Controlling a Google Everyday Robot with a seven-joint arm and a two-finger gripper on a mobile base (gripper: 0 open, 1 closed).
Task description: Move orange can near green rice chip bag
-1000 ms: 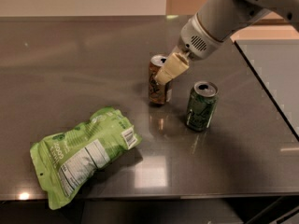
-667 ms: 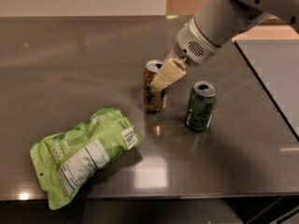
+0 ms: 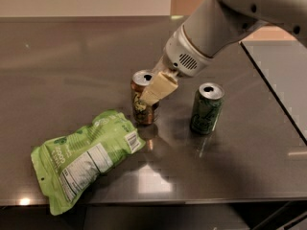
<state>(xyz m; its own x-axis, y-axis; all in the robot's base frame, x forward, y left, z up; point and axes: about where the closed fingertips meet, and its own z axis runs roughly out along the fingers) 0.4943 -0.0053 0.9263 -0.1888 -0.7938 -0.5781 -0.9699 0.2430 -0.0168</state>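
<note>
The orange can (image 3: 142, 110) stands upright on the dark table, its silver top showing. My gripper (image 3: 149, 96) reaches down from the upper right and is shut on the can's upper part; one pale finger (image 3: 157, 88) lies across its front. The green rice chip bag (image 3: 85, 155) lies flat at the front left, white label up. Its upper right corner is just below and left of the can, with a small gap between them.
A dark green can (image 3: 206, 108) stands upright to the right of the orange can. The table's front edge (image 3: 158, 199) runs under the bag's lower left corner, which sticks out over it. A seam (image 3: 273, 95) at the right divides the table from another surface.
The gripper has carried the orange can to the left and toward the front, closer to the bag. The green can and the bag have not moved.
</note>
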